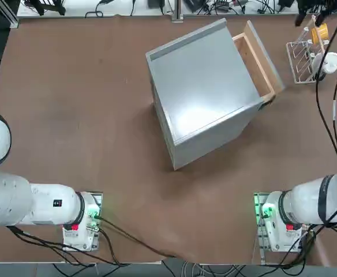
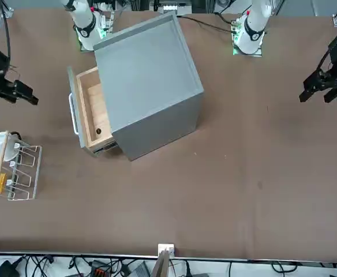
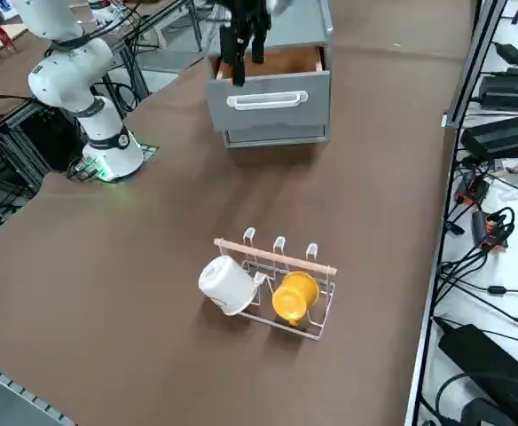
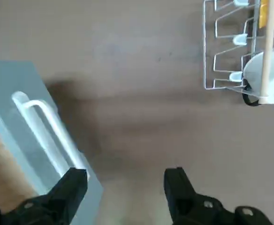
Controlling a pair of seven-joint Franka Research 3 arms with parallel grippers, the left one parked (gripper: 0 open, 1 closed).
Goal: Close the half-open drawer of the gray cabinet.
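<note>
The gray cabinet (image 1: pixel 206 95) stands askew mid-table, and its light-tan wooden drawer (image 1: pixel 256 59) sticks out part-way from the side that faces the wire rack. The drawer (image 2: pixel 92 112) has a gray front panel (image 3: pixel 272 105) with a pale bar handle (image 4: pixel 48 133). My right gripper (image 2: pixel 25 94) hangs in the air off that front, between the drawer and the rack, touching nothing. In the right side view the right gripper (image 3: pixel 246 60) shows dark in front of the drawer's open tray. The wrist view has the right gripper (image 4: pixel 126 180) open and empty, the handle just beside one finger.
A wire rack (image 1: pixel 307 55) holding a white cup (image 3: pixel 226 284) and a yellow cup (image 3: pixel 294 295) stands near the table edge, a short way out from the drawer front. Bare brown tabletop (image 2: pixel 226 190) surrounds the cabinet. Cables run past the table's edge.
</note>
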